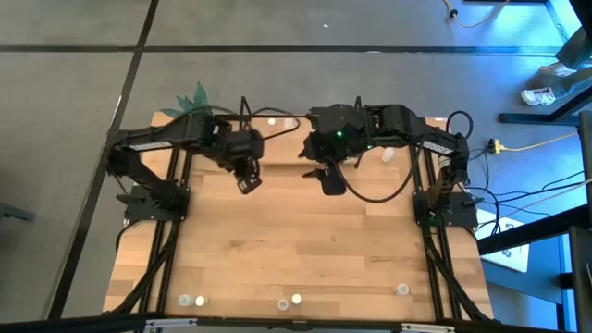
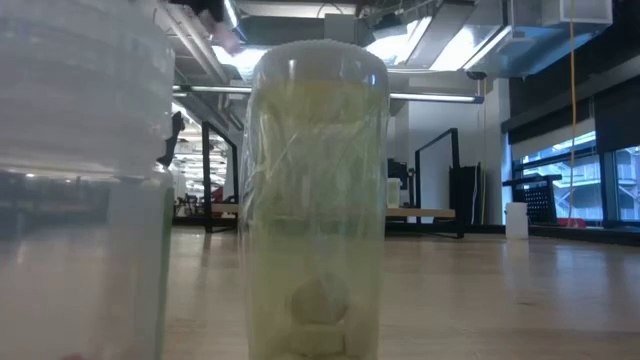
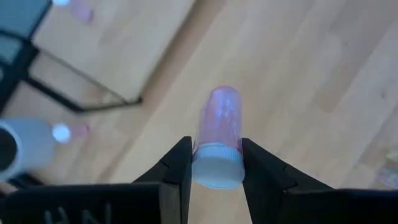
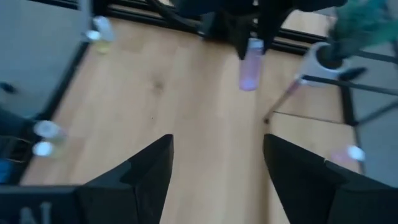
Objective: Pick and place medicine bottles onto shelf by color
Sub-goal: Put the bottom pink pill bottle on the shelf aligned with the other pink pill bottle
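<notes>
Jaws of left gripper (image 3: 214, 163) clamped on pink bottle (image 3: 217, 140), held above table near shelf (image 3: 74, 84). Right gripper (image 4: 214, 165) wide, empty, waiting alongside. Step: carry. Next: find pink group, lower bottle upright.

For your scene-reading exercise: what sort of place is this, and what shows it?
Probably a robotics lab in an open office: exposed ceiling ducts, a wooden table carrying two robot arms, and cables trailing on the floor.
</notes>
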Available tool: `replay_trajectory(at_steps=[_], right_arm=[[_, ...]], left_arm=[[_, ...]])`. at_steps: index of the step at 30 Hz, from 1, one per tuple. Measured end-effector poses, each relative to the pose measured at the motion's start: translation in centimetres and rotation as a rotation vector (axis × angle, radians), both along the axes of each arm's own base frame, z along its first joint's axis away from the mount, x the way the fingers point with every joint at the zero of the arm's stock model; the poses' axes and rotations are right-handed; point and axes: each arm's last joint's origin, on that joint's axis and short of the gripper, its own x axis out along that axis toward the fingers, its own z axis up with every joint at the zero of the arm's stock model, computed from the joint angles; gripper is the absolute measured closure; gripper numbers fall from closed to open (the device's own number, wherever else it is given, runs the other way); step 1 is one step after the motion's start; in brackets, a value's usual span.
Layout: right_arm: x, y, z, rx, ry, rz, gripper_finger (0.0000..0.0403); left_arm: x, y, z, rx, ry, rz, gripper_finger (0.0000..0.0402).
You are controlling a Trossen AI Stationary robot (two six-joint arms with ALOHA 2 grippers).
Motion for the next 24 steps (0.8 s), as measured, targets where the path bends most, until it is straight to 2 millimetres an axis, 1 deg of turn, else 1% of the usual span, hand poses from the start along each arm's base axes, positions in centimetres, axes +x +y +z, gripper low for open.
replay_trajectory(at_steps=[4,10,13,16,20,24], right_arm=[[-0.4,-0.3,0.3,-0.050,-0.003,-0.088,0.0154],[-1.7,-0.3,1.2,-0.064,-0.021,-0.111,0.0154],[-2.1,-0.5,1.5,-0.084,-0.027,-0.165,0.0154],[-2.4,-0.7,1.4,-0.125,-0.003,-0.247,0.0154],[-2.5,-0.7,1.4,-0.126,0.004,-0.248,0.0154],[-2.5,-0.7,1.4,-0.122,0.004,-0.243,0.0154]], left_arm=[[2.0,1.5,0.0,0.039,0.039,-0.070,0.0307],[4.0,4.6,-1.1,0.077,0.118,-0.131,0.0307],[4.5,6.3,-1.9,0.077,0.170,-0.139,0.0307],[4.8,8.0,-2.8,0.076,0.212,-0.144,0.0307],[5.3,10.1,-4.1,0.059,0.273,-0.158,0.0307],[5.9,11.4,-5.5,0.039,0.321,-0.158,0.0307]])
